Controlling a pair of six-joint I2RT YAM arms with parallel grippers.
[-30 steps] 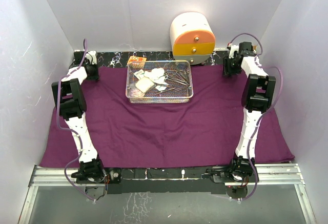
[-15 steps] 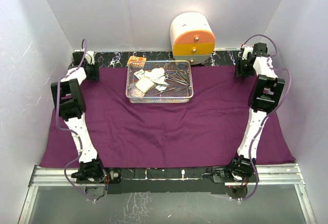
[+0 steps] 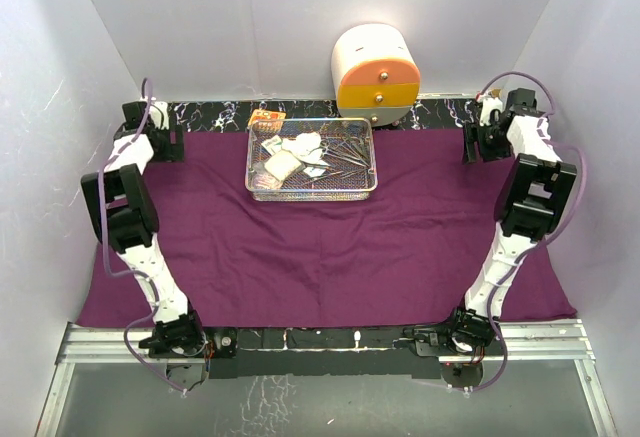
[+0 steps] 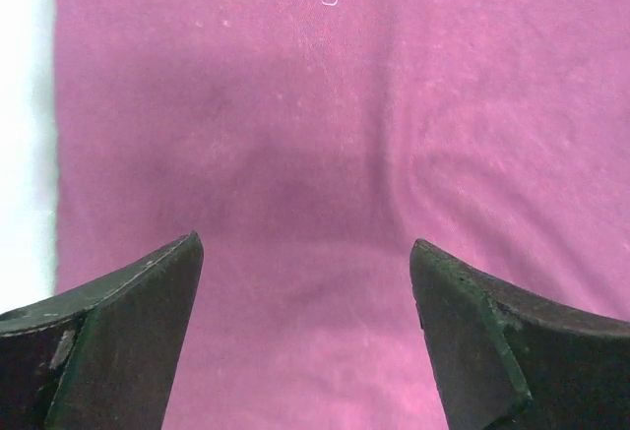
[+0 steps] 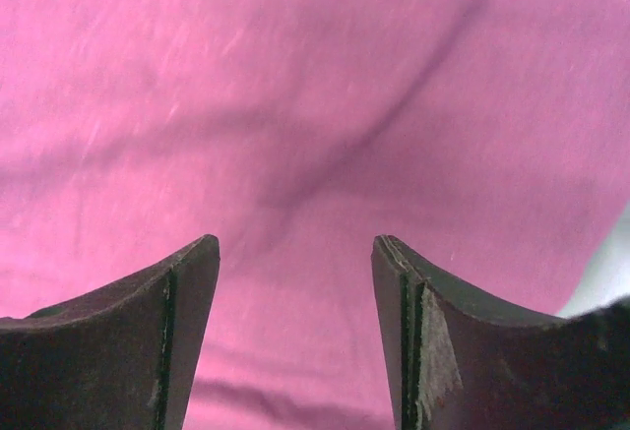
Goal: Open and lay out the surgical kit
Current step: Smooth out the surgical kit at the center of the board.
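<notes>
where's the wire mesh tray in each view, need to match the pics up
Top external: the wire-mesh tray sits at the far middle of the purple cloth, just in front of the white-and-orange cabinet.
Left wrist: not in it; only cloth shows, with a white strip down the left edge.
Right wrist: not in it; cloth fills nearly the whole picture.
Shared landmark: the purple cloth, seen in all three views.
</notes>
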